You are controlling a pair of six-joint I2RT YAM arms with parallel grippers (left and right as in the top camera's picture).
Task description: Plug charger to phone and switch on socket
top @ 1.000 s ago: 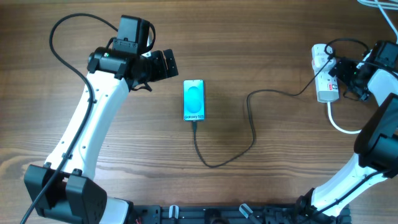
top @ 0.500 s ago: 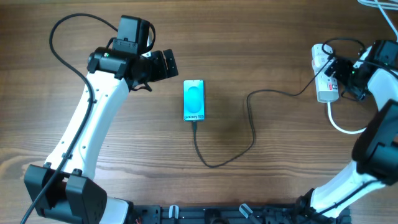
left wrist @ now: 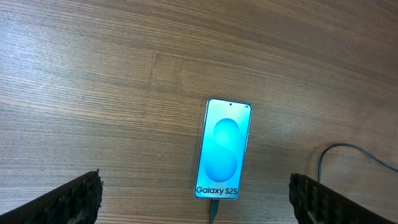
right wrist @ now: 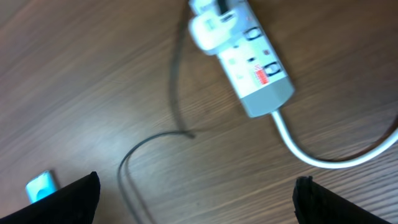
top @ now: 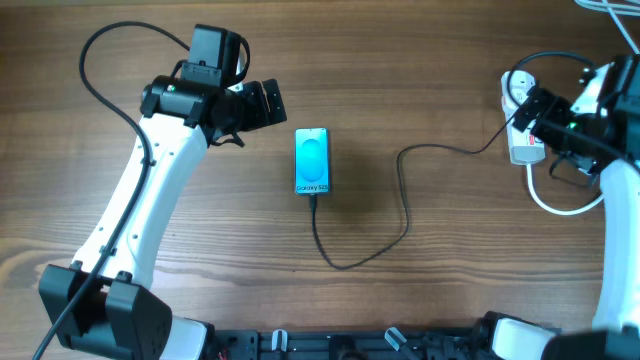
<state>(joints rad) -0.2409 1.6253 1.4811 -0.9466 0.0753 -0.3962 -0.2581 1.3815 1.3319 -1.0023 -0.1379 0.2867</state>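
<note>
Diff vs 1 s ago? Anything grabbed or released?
Only the right arm moved. It swung toward the frame's right edge, and the right tool rose higher above the socket. It is open, gripping nothing. The left tool, the phone and the charger reaching the phone's end are unchanged.

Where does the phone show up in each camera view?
Overhead: phone lies just left of centre, screen up.
Left wrist: phone is in the lower middle.
Right wrist: phone shows only as a blurred cyan corner at the lower left.
Shared landmark: the black cable leading from the phone's bottom end, seen in all three views.
</note>
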